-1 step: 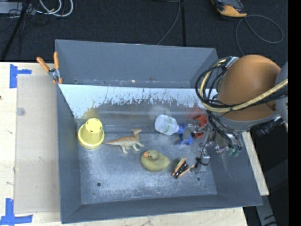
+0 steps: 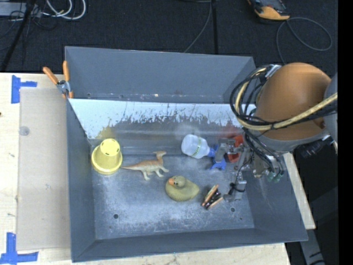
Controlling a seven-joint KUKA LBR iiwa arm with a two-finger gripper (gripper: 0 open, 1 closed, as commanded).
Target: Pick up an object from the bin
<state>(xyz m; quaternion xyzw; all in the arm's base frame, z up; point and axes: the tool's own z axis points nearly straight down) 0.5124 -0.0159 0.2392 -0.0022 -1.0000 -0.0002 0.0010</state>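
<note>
Grey metal forms the bin (image 2: 165, 228), and in its right part, near the right wall, the gripper (image 2: 237, 191) is seen low over the floor. Whether it is open or closed cannot be told, and nothing is seen to be held.

Just left of it, at the lower right of the floor, a small brown-and-black clip (image 2: 211, 197) lies flat and slantwise. This is judged the likeliest thing to be picked. Further left, a dull yellow rubber duck (image 2: 182, 189) is found near the clip but apart from it. Higher in the frame, a small blue piece (image 2: 218, 162) and a red piece (image 2: 237, 142) are crowded beside a pale blue bottle-like thing (image 2: 194, 146). A tan toy dinosaur (image 2: 148, 165) and a yellow cup (image 2: 107, 157) are placed close together, at the left.

Several failures may be expected. Because the clip is thin and lies flat, it could be pushed along the floor rather than caught. It could also be pinched at one end and slip out when lifted. A closure made beside it would yield nothing. Since the wall is near, it could be struck if the approach were shifted rightward.
</note>
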